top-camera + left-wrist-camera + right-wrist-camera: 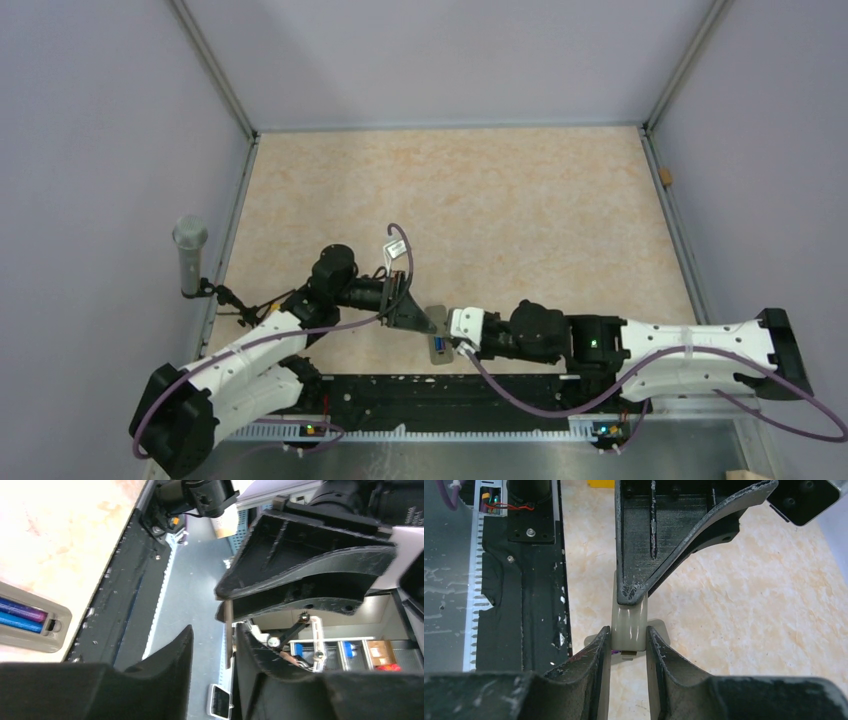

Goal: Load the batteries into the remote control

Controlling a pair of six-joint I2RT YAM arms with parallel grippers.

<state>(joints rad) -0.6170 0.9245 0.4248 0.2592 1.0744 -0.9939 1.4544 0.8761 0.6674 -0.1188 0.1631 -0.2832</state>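
Batteries [22, 616] lie side by side in the open bay of the remote [56, 630], which rests back-up on the table [749, 605] just beside the black base rail [534, 605]. Loading them looks done, so the step in hand is fitting the grey cover [628, 625]. The right claw [628, 632] pinches the cover by its sides, roughly flat, well above the remote. The left claw [214, 630] stands parted with one finger alongside the cover, apparently not gripping, though the view is tight. Next the cover needs laying flat over the bay and sliding home, with the left claw clear. Room is open toward the far table; the rail crowds the near side.
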